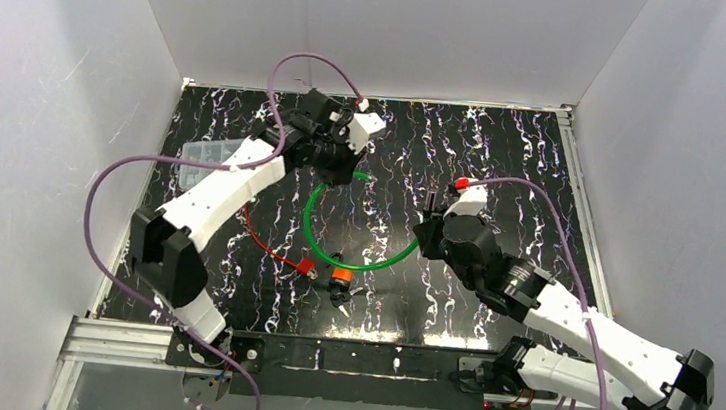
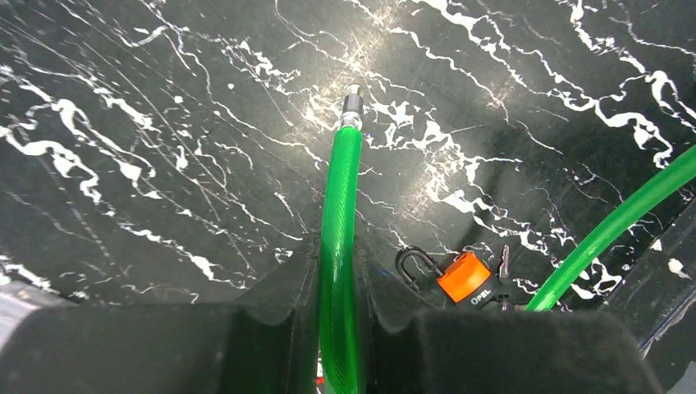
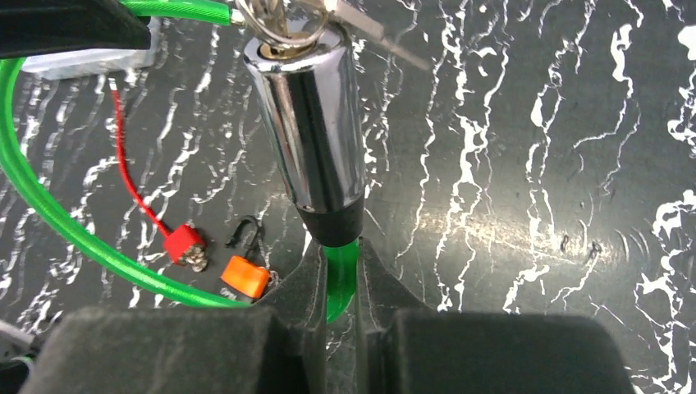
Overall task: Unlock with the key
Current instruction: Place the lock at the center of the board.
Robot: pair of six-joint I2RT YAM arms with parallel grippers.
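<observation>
Your left gripper [image 2: 338,275] is clamped on the green cable [image 2: 341,189] just behind its bare pin [image 2: 352,103], which points free over the worktop [image 2: 148,98]. Your right gripper [image 3: 336,267] pinches the same cable right below the chrome cylinder [image 3: 316,131], with the key [image 3: 279,20] apparently seated in its end, though the frame edge cuts it off. The pin is out, so the release step looks done. Next, set both ends down well apart.

Robot lab test cell, white enclosure walls [image 1: 49,84], black marbled table [image 1: 503,168], aluminium mounting rail [image 1: 115,342]
</observation>
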